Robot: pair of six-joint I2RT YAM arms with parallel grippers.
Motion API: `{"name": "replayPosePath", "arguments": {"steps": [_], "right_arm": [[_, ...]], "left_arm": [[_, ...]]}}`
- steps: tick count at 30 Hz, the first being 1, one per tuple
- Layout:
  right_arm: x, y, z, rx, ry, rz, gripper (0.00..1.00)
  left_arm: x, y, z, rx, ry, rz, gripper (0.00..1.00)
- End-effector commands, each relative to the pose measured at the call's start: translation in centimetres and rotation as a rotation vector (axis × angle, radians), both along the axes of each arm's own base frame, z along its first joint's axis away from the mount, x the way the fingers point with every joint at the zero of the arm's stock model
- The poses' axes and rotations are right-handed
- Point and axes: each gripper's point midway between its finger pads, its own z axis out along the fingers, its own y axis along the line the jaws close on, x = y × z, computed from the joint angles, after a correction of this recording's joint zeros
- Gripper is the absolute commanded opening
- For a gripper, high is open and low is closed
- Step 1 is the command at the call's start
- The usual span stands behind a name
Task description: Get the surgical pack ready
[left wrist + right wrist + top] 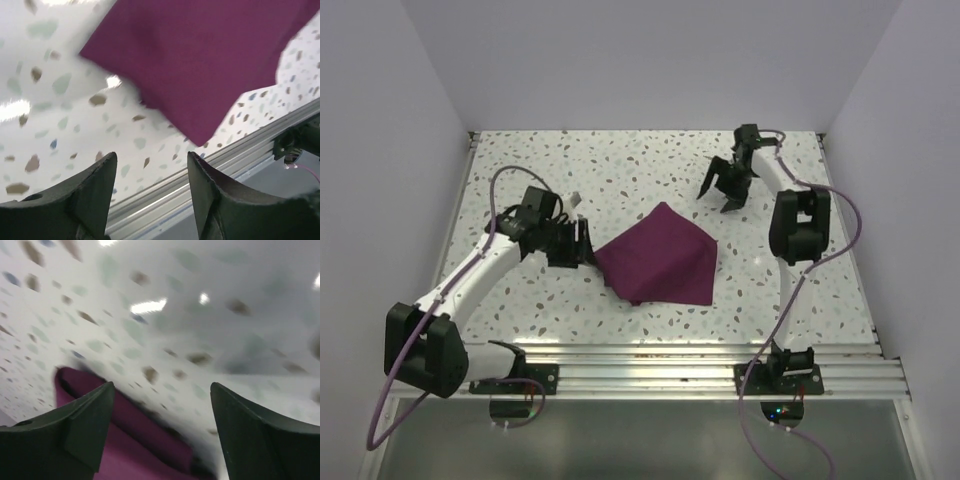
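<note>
Down at the near edge, the two arm bases sit bolted to a run of aluminium rails (650, 360), and past them stretches the speckled white table (620, 170). Roughly in the middle of it lies the surgical pack (658, 255), a deep plum cloth folded into a flat, angular bundle with one corner pointing toward the back and another toward the left arm. Nothing inside the folds can be seen from where I stand. The left gripper (586, 245) hovers just beside the pack's left corner, aimed at it. From its own wrist camera the two dark fingers (95, 190) stand well apart with only bare tabletop between them, and the purple cloth lies a little beyond their tips, so it has hold of nothing. The right gripper (718, 197) is just off the pack's back right edge, pointing downward above the speckled surface. Its wrist view is blurred, but the fingers (75, 430) are plainly spread wide with nothing caught between them, and a rolled edge of the plum cloth shows behind the left-hand finger. A purple cable (495, 200) loops along the left arm, and another trails off the right.
</note>
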Motion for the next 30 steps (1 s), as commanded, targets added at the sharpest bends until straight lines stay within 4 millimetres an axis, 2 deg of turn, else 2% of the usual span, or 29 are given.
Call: {"name": "replayPosePath", "arguments": {"steps": [1,2,3,4,5,6,7,8,9,10,12,13,14,15,16,19,24,30], "right_arm": [[-5.3,-4.9,5.9,-0.088,-0.010,0.002,0.84],[-7.5,-4.9,6.6,-0.079,0.006,0.011,0.87],[-8.6,-4.8,7.0,-0.066,0.004,0.015,0.90],[-9.8,-4.5,7.3,-0.045,0.007,0.021,0.95],[-11.9,-4.4,7.5,-0.029,0.008,0.025,0.97],[-13.1,-4.1,7.7,-0.008,0.015,0.032,0.98],[-14.1,-4.1,7.7,0.004,0.020,0.033,0.99],[-15.8,-4.3,7.0,0.009,0.047,0.033,0.99],[-16.5,-4.4,8.2,0.014,0.015,0.032,0.99],[-17.8,-4.9,7.8,0.015,0.032,0.023,0.99],[-19.1,-5.4,8.8,0.020,0.009,0.021,0.99],[-19.5,-6.0,8.7,0.015,0.008,0.013,0.99],[-20.5,-6.3,8.1,0.010,0.029,0.011,0.99],[-20.9,-6.6,8.5,0.010,0.012,0.008,0.99],[-21.4,-6.8,8.4,0.015,0.017,0.011,0.99],[-22.6,-7.9,7.9,0.020,0.032,-0.026,0.99],[-23.9,-7.1,7.4,0.071,0.047,-0.033,0.99],[-24.4,-6.6,7.0,0.103,0.052,-0.044,0.99]], "left_arm": [[4.3,-3.1,5.1,-0.023,-0.259,-0.132,0.63],[4.6,-4.4,5.8,-0.030,-0.287,-0.178,0.64],[5.0,-5.1,5.9,-0.016,-0.315,-0.218,0.66],[4.7,-6.6,5.2,0.023,-0.318,-0.269,0.70],[5.2,-7.6,6.1,0.031,-0.360,-0.298,0.70],[5.4,-8.6,6.2,0.048,-0.395,-0.338,0.70],[5.0,-9.9,5.6,0.092,-0.410,-0.376,0.71],[5.1,-10.7,5.6,0.102,-0.427,-0.393,0.71],[5.0,-11.3,5.2,0.120,-0.438,-0.427,0.71],[4.3,-12.4,4.1,0.173,-0.443,-0.468,0.72],[4.0,-13.6,3.5,0.234,-0.478,-0.521,0.73],[3.4,-14.6,2.4,0.291,-0.487,-0.560,0.74],[3.1,-15.2,2.3,0.309,-0.499,-0.582,0.75],[2.9,-15.7,1.8,0.334,-0.516,-0.606,0.74],[2.4,-16.0,0.4,0.402,-0.514,-0.634,0.74],[2.0,-15.8,-1.2,0.532,-0.514,-0.670,0.73],[1.2,-15.4,-2.7,0.634,-0.517,-0.696,0.72],[1.9,-14.4,-3.1,0.735,-0.530,-0.658,0.66]]}}
